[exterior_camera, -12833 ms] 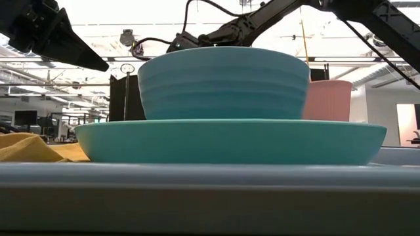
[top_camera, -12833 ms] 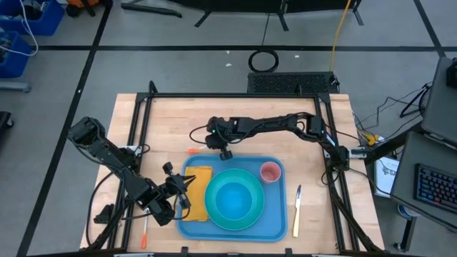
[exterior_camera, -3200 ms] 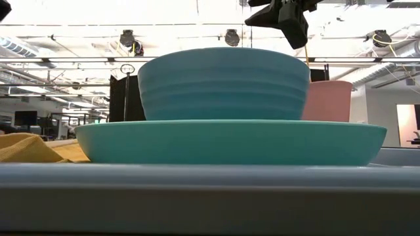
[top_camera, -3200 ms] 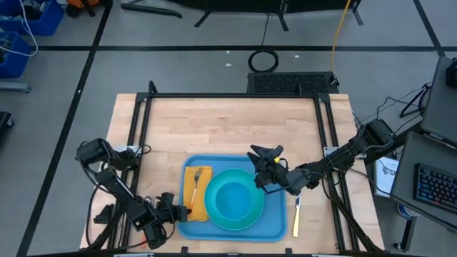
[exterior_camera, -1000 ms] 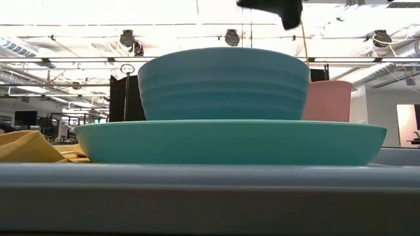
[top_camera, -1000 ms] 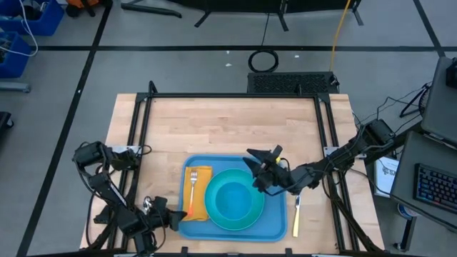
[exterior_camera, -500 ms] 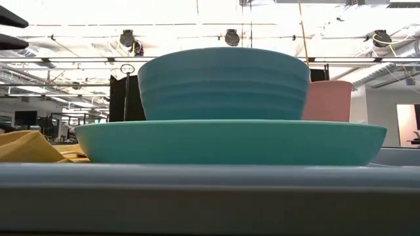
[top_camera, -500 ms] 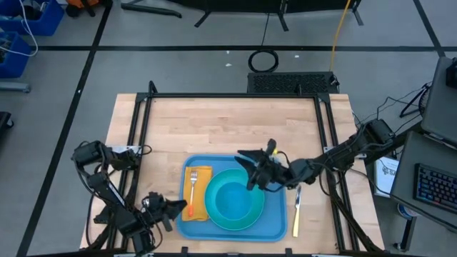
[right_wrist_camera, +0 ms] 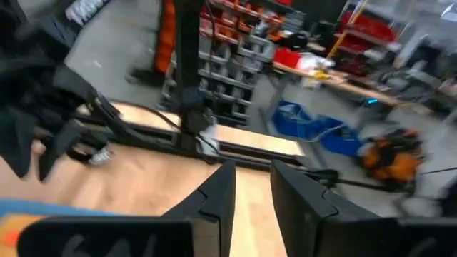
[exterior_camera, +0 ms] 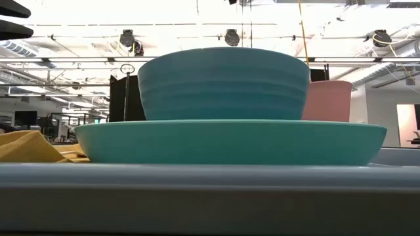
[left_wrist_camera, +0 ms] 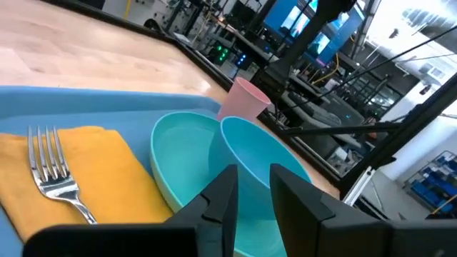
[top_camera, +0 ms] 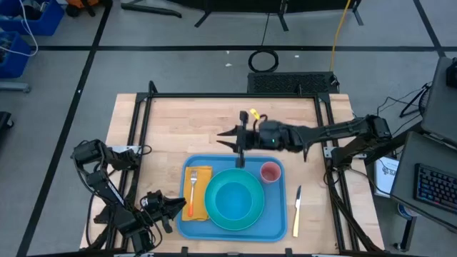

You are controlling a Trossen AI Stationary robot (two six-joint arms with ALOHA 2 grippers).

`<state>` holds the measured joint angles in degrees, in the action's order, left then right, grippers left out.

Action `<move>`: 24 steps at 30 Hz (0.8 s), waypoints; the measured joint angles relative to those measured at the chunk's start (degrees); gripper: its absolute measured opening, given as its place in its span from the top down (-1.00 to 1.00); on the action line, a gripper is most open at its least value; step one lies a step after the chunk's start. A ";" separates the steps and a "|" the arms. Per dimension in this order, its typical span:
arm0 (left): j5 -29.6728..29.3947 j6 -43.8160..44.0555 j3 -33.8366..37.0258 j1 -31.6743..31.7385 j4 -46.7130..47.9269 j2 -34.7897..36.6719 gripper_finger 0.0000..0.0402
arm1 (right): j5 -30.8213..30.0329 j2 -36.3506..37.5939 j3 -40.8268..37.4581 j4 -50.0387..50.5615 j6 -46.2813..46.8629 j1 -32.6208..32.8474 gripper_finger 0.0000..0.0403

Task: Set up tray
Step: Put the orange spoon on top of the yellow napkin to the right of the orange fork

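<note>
Surface: a light wooden tabletop [top_camera: 214, 121] inside a black frame is seen from above, with grey floor around it.
Tray: the blue tray [top_camera: 275, 221] is laid at the middle of the tabletop's near edge; its low rim is seen across the bottom of the low view [exterior_camera: 210, 177].
Plate: a turquoise plate [top_camera: 214, 218] is set at the tray's middle.
Bowl: a blue bowl [top_camera: 234, 200] is stood on the plate, upright [exterior_camera: 223, 82].
Cup: a pink cup [top_camera: 270, 172] is placed upright at the tray's far right corner, just beside the plate.
Napkin: a yellow napkin [top_camera: 202, 200] is spread along the tray's left side [left_wrist_camera: 107, 164].
Fork: a metal fork [top_camera: 192, 191] is laid on the napkin, tines toward the far edge [left_wrist_camera: 50, 168].
Knife: a yellow-handled knife [top_camera: 296, 210] is left on the bare wood just beside the tray's right edge.
Left gripper: the left gripper [top_camera: 178, 205] is held low at the tray's near left corner; its fingers [left_wrist_camera: 221, 196] are kept narrowly parted and nothing is gripped.
Right gripper: the right gripper [top_camera: 241, 146] is held above the tray's far edge, well clear of the dishes; its fingers [right_wrist_camera: 218, 189] are drawn to a narrow gap and nothing is held between them.
</note>
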<state>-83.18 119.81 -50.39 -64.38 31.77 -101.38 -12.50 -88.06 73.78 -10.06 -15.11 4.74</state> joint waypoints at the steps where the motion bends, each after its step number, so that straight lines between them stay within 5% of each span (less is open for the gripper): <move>1: -0.01 -0.14 0.00 0.00 0.01 0.00 0.57 | 2.69 0.01 0.00 -0.57 1.85 -1.26 0.61; 8: -2.21 -1.08 0.00 0.00 0.30 0.00 0.57 | 33.59 -1.66 1.05 -0.37 21.15 -11.01 0.61; 14: -0.44 -1.27 0.00 0.00 1.25 0.00 0.57 | 46.22 -4.45 2.08 1.36 26.84 -14.94 0.61; 24: 0.17 0.86 0.00 1.61 1.09 0.00 0.57 | 36.71 -7.51 2.45 0.00 26.78 -14.74 0.61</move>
<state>-83.01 120.67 -50.39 -62.77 32.86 -101.38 24.21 -95.57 76.22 -10.06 11.67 -10.00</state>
